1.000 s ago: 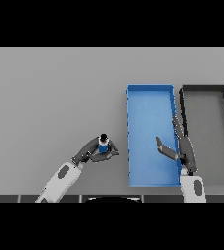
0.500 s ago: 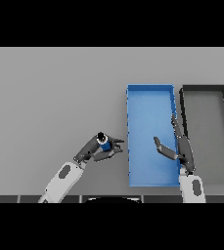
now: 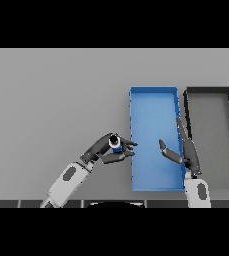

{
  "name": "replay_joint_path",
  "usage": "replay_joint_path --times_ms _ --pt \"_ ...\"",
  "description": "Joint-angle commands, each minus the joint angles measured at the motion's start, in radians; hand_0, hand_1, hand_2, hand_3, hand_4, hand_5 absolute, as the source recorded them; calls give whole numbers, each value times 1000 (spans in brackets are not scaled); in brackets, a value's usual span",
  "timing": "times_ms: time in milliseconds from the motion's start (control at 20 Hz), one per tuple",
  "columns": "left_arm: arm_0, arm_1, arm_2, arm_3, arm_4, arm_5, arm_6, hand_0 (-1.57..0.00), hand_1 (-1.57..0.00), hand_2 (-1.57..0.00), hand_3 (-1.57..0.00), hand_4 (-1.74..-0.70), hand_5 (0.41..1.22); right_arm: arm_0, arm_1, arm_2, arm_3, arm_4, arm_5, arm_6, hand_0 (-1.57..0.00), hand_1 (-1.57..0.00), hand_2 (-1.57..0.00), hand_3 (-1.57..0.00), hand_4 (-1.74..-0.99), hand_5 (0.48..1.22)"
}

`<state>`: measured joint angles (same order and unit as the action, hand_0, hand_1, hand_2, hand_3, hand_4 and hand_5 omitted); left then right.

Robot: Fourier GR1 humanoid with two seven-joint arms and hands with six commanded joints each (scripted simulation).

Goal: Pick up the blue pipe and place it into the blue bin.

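**Blue pipe held at the bin's left wall**

Head view, the only one.

- Grey table (image 3: 51,95), seen from above. Two long bins lie side by side on its right half, long sides running away from the robot.
- Blue bin (image 3: 153,91): the left one of the pair, open-topped, with nothing lying inside it.
- Dark bin (image 3: 209,90): just right of the blue one, black rim, grey floor. The two stand close together; whether their walls touch I cannot tell.
- Left hand (image 3: 102,150): comes in from the lower left on a white and grey forearm and sits just outside the blue bin's left wall, near its nearer half. Fingers and thumb are curled round the blue pipe (image 3: 116,145), pinching it between them. The fingertips reach the wall's edge.
- Blue pipe: a short piece, dark open end facing up, blue body below it. It sits in the left hand's grasp, beside the blue bin and not over its floor. Whether it is clear of the table I cannot tell.
- Right hand (image 3: 188,150): rises from the lower edge, over the blue bin's right wall. Fingers straight and together, pointing away from the robot; thumb stuck out to the left above the bin floor. It holds nothing.
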<state>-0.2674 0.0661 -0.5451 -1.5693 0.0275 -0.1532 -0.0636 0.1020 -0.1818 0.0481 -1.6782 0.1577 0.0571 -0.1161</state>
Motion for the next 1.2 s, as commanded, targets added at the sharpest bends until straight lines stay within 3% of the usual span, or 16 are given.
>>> replay_joint_path --times_ms 0,200,300,400,450,500,550,700,900,1150 --pt "-1 -5 3 -9 2 -3 19 -1566 -1567 -1568 -1568 -1467 1220 3 0 0 -3 6 -6 2 1 1 1 1 -1151 643" --pt "10 -10 18 4 -17 -18 4 -1569 -1569 -1570 -1570 -1466 1220 42 -8 1 -68 36 -36 0 1 1 1 1 -1138 643" --pt "8 -11 26 5 -30 -23 14 -1570 -1570 -1570 -1570 -1466 1220 66 -13 3 -108 56 -52 22 1 1 1 1 -1188 643" --pt "8 -27 27 9 -32 -34 20 -1570 -1570 -1570 -1570 -1467 1220 77 -18 1 -139 63 -60 39 1 1 -2 1 -1184 642" --pt "6 -38 28 16 -36 -37 21 -1570 -1570 -1571 -1571 -1467 1220 78 -29 -7 -160 45 -49 32 1 1 -20 1 -1187 642" --pt "11 -38 29 24 -44 -44 9 -1571 -1571 -1571 -1571 -1467 1221 84 -23 -7 -178 -21 -6 -14 1 -2 -41 1 -1195 648" --pt "17 -37 32 20 -49 -47 6 -1571 -1571 -1571 -1571 -1467 1221 70 -26 -16 -194 -112 50 -2 1 -12 -67 0 -1198 641" --pt "15 -49 44 6 -48 -59 13 -1571 -1571 -1571 -1571 -1467 1221 29 -94 -3 -280 -304 195 116 1 -29 -120 -1 -1215 607" --pt "32 -55 47 -9 -60 -83 14 -1571 -1571 -1571 -1571 -1467 1221 -142 -196 28 -344 -493 292 306 1 -11 -106 0 -1247 568" --pt "18 -67 72 5 -87 -97 34 -1571 -1571 -1571 -1571 -1467 1221 -300 -235 122 -372 -498 340 422 1 -3 -66 1 -1291 558"
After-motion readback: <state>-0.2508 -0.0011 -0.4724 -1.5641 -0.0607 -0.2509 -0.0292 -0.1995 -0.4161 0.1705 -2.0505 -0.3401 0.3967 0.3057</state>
